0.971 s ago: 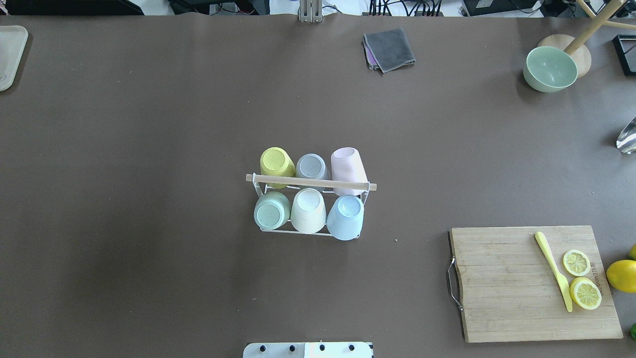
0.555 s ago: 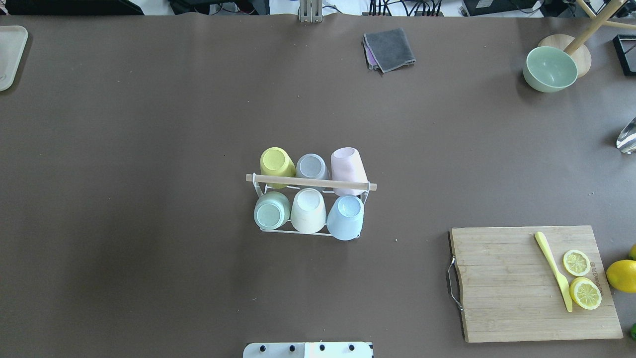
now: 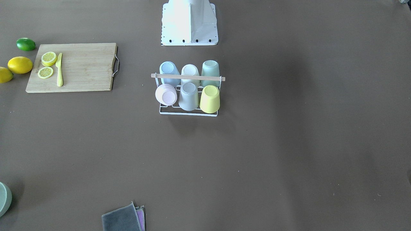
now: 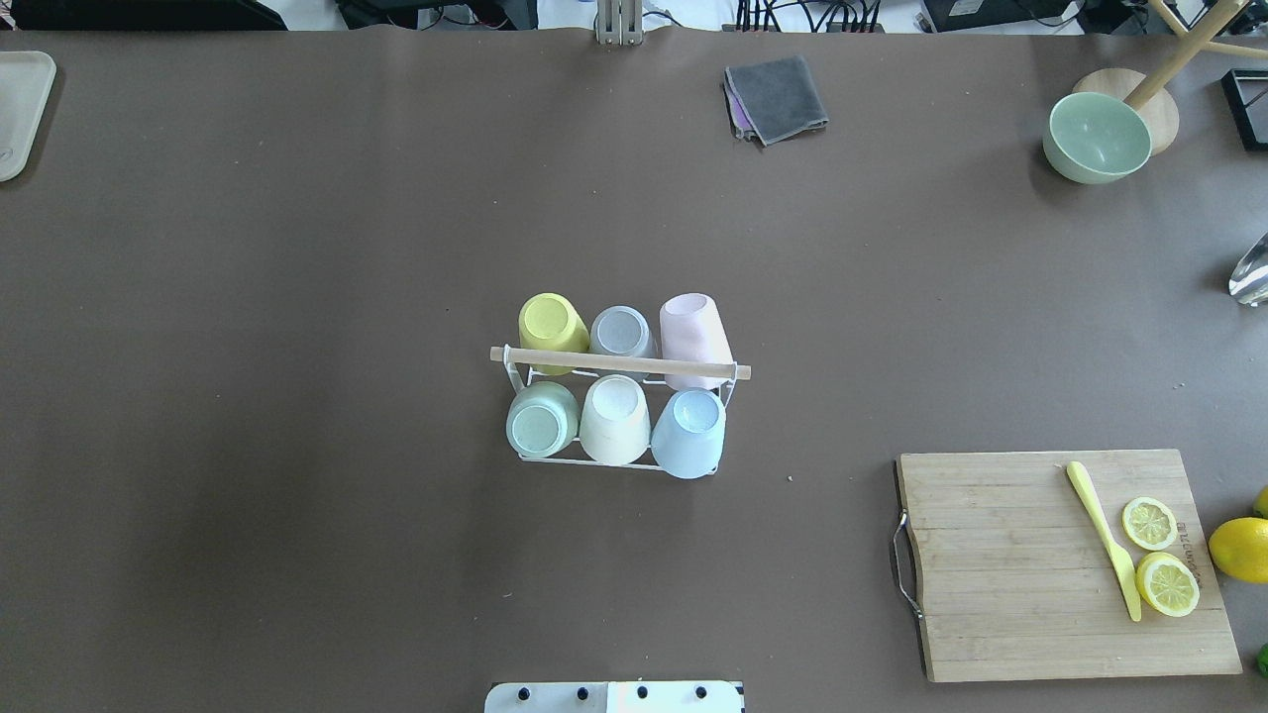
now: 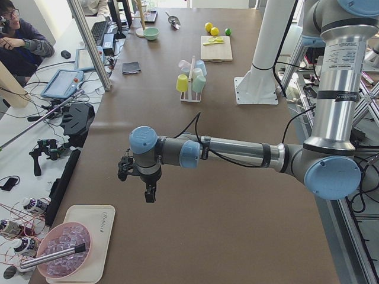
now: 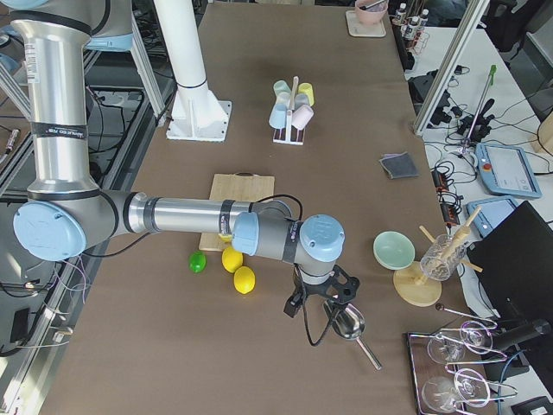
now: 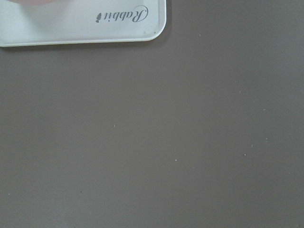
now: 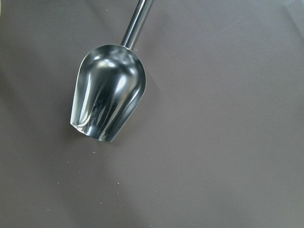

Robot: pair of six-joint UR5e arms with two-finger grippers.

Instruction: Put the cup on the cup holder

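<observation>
The cup holder, a white wire rack with a wooden rod on top, stands mid-table and also shows in the front view. Several cups sit upside down on its prongs: yellow, grey and pink on the far row, green, cream and blue on the near row. My left gripper hangs over the table's left end, far from the rack. My right gripper hangs over the right end, above a metal scoop. I cannot tell whether either is open or shut.
A bamboo cutting board with lemon slices and a yellow knife lies at the near right, whole lemons beside it. A green bowl and a grey cloth lie at the back. A white tray lies at the left end.
</observation>
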